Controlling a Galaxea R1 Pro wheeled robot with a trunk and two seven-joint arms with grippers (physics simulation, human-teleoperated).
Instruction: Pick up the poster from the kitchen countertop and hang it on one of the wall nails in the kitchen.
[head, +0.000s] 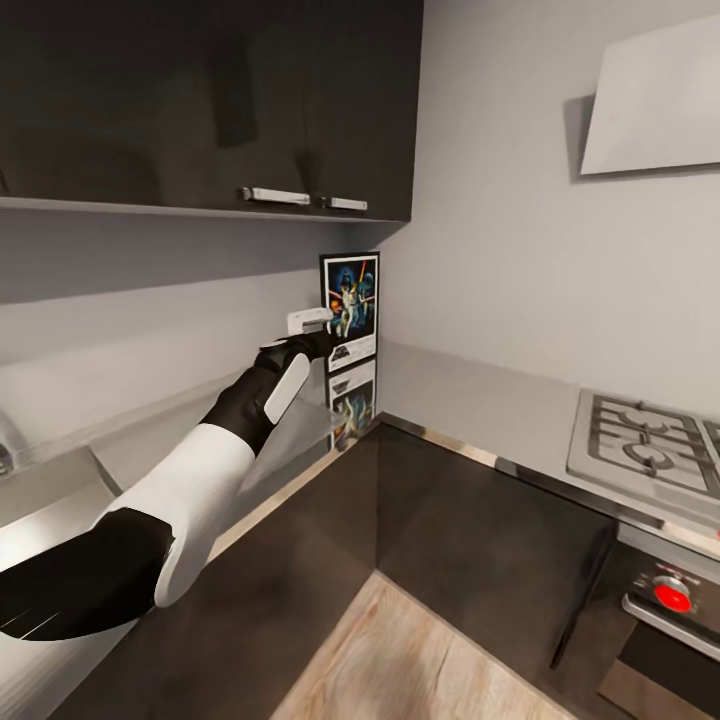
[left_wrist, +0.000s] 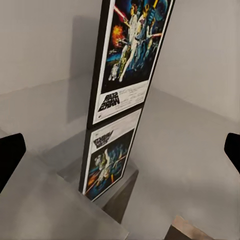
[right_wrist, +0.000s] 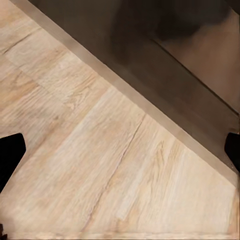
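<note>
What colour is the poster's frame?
Black, thin, around the poster; clearest in the left wrist view.

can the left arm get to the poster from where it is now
Probably yes. The left gripper is stretched out over the kitchen countertop right at the poster, which stands upright in the corner. In the left wrist view the fingers are spread, the poster sits between them, and nothing blocks the way.

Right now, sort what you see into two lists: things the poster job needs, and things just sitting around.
Needed for the job:
- poster, standing upright in the corner
- countertop under it
- left gripper, reaching toward the poster, jaws open

Just around:
- gas hob
- upper cabinets
- sink
- wooden floor
</note>
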